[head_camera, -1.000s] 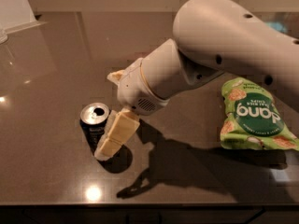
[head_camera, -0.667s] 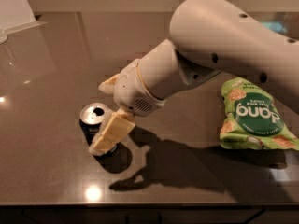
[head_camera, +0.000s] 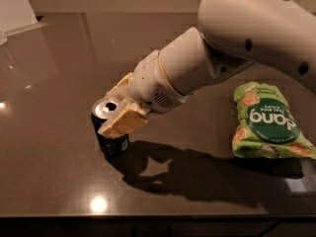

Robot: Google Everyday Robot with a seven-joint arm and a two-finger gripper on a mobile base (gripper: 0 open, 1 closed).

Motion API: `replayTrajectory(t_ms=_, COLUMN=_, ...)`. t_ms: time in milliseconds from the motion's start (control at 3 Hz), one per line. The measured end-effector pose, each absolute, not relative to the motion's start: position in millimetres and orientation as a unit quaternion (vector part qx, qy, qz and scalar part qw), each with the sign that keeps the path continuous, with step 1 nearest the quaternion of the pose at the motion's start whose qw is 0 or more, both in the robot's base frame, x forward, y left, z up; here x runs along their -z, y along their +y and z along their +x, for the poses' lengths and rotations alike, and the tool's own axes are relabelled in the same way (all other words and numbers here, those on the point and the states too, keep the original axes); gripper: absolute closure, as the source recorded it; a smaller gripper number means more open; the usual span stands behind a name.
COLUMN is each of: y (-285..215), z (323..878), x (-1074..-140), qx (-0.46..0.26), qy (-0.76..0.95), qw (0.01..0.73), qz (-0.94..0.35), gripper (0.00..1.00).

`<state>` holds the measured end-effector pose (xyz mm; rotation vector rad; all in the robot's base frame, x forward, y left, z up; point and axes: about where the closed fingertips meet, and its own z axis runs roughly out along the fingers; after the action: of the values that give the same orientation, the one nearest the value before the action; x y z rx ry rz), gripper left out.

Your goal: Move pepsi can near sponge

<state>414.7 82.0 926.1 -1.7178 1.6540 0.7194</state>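
Note:
The pepsi can [head_camera: 113, 143], dark blue with a silver top, stands upright on the dark table [head_camera: 54, 73] at left of centre. My gripper [head_camera: 111, 113] reaches in from the right on a large white arm [head_camera: 237, 38]. Its cream finger pads [head_camera: 124, 122] sit on either side of the can's upper part, one in front and one behind, closing on it. The can's base is at the table surface. The sponge is out of view.
A flat green snack bag [head_camera: 266, 122] lies on the table at right. The table's front edge [head_camera: 148, 215] runs along the bottom. A pale object [head_camera: 12, 4] stands at the far left corner.
My gripper has stayed nearly in place and begun closing on the can. The can's top has shifted slightly up and right. The bag has not moved.

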Motion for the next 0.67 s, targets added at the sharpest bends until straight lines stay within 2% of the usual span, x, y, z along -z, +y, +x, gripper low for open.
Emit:
replayTrajectory(t_ms=333, y=58, z=425, x=-949, qx=-0.265, qy=0.641, qw=0.339, qz=-0.635, gripper=0.88)
replayTrajectory(t_ms=667, y=19, z=449, x=-971, qx=-0.241, qy=0.666, qw=0.362, qz=-0.606, gripper=1.0)
